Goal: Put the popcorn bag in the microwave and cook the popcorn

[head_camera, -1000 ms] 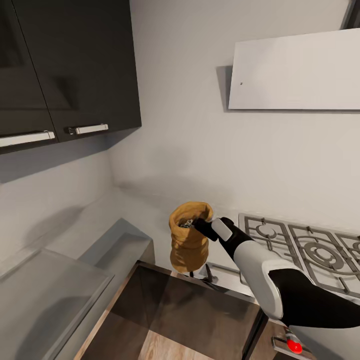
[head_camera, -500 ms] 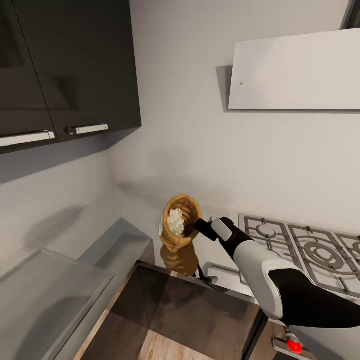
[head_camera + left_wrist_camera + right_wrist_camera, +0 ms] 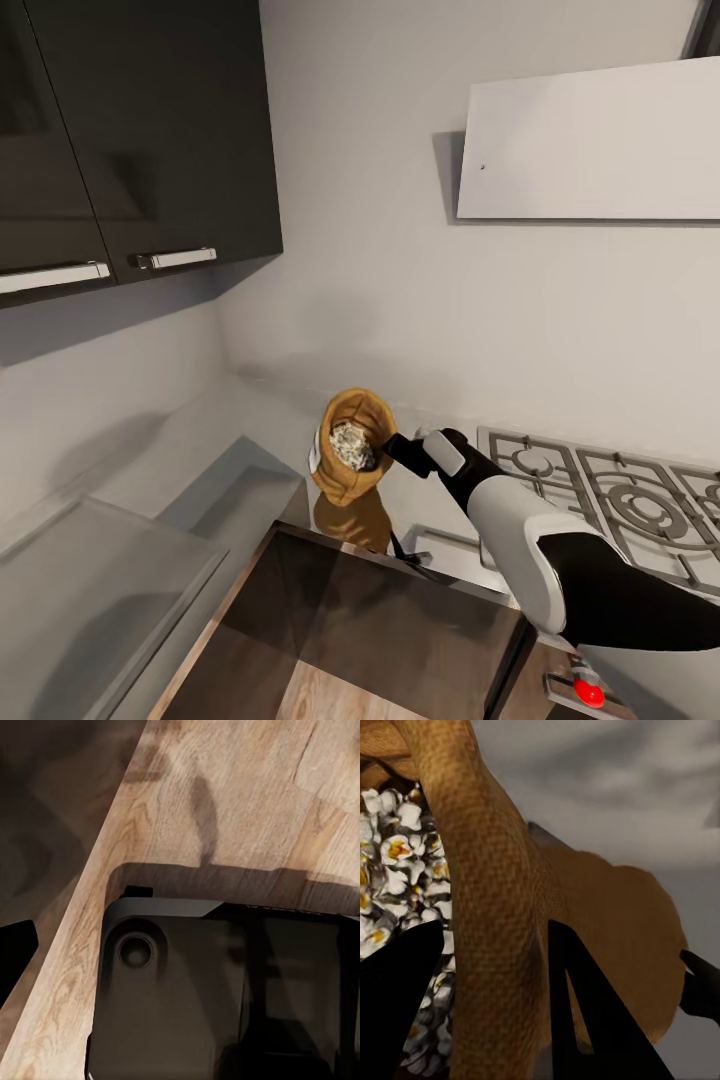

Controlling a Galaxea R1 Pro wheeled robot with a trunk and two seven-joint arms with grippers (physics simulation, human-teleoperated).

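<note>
The right gripper pinches the rolled rim of the popcorn bag, its black wedge fingers closed on the coarse tan weave. The crumpled sack tilts above the glossy grey table, mirrored there. Puffed white-yellow popcorn fills its mouth.

Soft, even light is filling the kitchen; the glossy surface is mirroring the bag, and a blurred shadow is lying across the wood floor.
</note>
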